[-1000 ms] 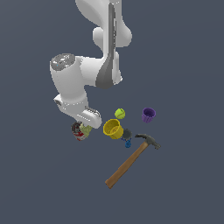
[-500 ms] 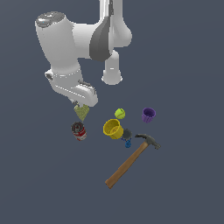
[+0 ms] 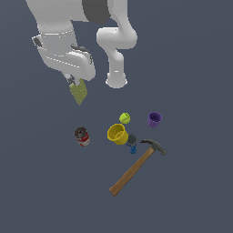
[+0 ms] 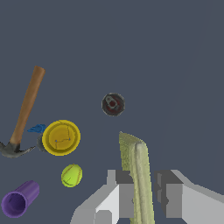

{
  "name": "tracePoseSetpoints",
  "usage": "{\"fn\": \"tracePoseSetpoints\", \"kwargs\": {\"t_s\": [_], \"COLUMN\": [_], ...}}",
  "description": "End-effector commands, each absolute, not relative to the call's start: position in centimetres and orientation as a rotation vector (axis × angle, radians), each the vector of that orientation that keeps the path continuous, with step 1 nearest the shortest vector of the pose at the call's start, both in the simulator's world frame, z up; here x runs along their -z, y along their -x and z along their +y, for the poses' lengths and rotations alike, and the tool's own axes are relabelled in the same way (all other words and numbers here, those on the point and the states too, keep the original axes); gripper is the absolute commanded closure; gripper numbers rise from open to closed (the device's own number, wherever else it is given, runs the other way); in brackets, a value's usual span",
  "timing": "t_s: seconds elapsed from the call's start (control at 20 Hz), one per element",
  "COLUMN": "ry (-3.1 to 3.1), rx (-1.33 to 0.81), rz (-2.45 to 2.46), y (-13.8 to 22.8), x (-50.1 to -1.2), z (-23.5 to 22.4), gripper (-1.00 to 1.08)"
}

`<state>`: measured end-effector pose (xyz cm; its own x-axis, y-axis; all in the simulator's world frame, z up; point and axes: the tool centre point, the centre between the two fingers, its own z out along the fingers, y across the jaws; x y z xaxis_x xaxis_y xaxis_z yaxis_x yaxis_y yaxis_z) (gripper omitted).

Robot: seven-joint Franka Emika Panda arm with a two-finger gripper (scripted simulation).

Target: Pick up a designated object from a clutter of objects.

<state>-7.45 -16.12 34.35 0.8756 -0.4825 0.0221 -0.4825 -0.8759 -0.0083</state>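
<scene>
The designated object, a flat yellow-green checked pad [image 3: 79, 92], hangs in the air well above the floor, held edge-on between my fingers [image 4: 124, 192]. My gripper [image 3: 75, 83] is shut on it; in the wrist view the pad [image 4: 136, 175] runs between the two pads of the gripper [image 4: 142, 197]. The rest of the clutter of objects lies below: a red can [image 3: 82, 136], a yellow cup [image 3: 117, 134], a yellow-green ball [image 3: 124, 118], a purple cup [image 3: 154, 119], a small blue-grey piece [image 3: 132, 142] and a wooden-handled hammer [image 3: 135, 166].
The arm's white base column [image 3: 116, 68] stands behind the clutter. The can [image 4: 113, 104] sits just beyond the far tip of the held pad in the wrist view, with the cup [image 4: 61, 138], ball [image 4: 71, 175] and hammer [image 4: 24, 111] off to one side.
The arm has risen steadily from the floor beside the red can, carrying the green pad upward and away from the clutter. The other objects have not moved.
</scene>
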Motion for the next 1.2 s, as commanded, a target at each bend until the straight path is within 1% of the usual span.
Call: {"fn": "tracePoseSetpoints", "kwargs": {"t_s": [0.0,0.3,0.6,0.9,1.15], "ry": [3.041,3.041,3.042,3.043,3.043], "rx": [0.03,0.015,0.005,0.001,0.0], "rz": [0.782,0.783,0.782,0.782,0.781], "y": [8.6,10.7,11.9,12.4,12.4], "x": [-36.7,-41.4,-44.6,-46.2,-46.3], "z": [-16.4,-17.1,-17.6,-17.8,-17.8], "gripper": [1.08,1.08,1.08,1.08,1.08]}}
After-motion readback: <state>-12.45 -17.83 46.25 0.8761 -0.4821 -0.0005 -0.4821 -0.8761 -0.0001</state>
